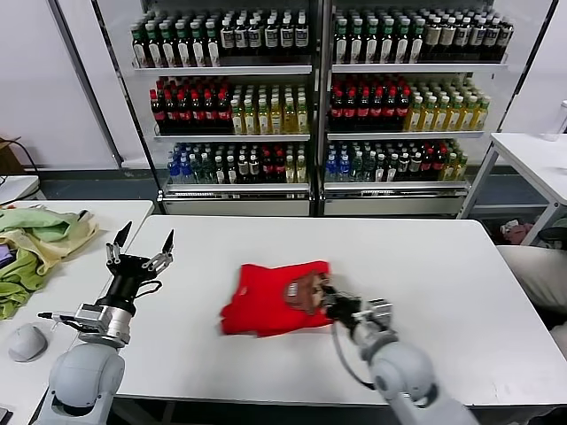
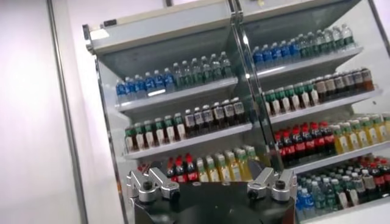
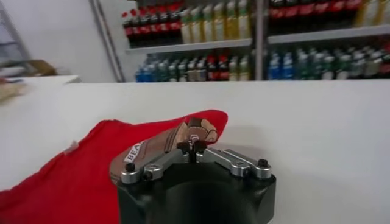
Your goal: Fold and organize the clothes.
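The red T-shirt (image 1: 270, 301) lies a little below the centre of the head view, on the white desk (image 1: 425, 257), partly bunched, with the brown cartoon print (image 1: 303, 292) turned up at its right side. The right claw (image 1: 330, 299) is at this printed edge, and in the right wrist view its fingers are pressed together on the fabric (image 3: 194, 143) — it pinches the shirt at the print. The left claw (image 1: 140, 249) stands at the left of the frame, raised above the desk with fingers spread wide and pointing up, well apart from the shirt; it seems only to wait.

I judge that the step in hand is the grasp of one edge for a pull. The shirt is not yet a neat rectangle, so the folding looks to be in the middle, not finished. The next move calls for pulling the whole shirt to the right across the desk and then letting it go — thin fabric can slip out or pull along.

The desk is smooth and white. At the far left of the frame another desk carries pale green and yellow cloths (image 1: 35, 243). Behind, in the upper part, glass-fronted shelves (image 1: 310, 106) hold many rows of bottles.
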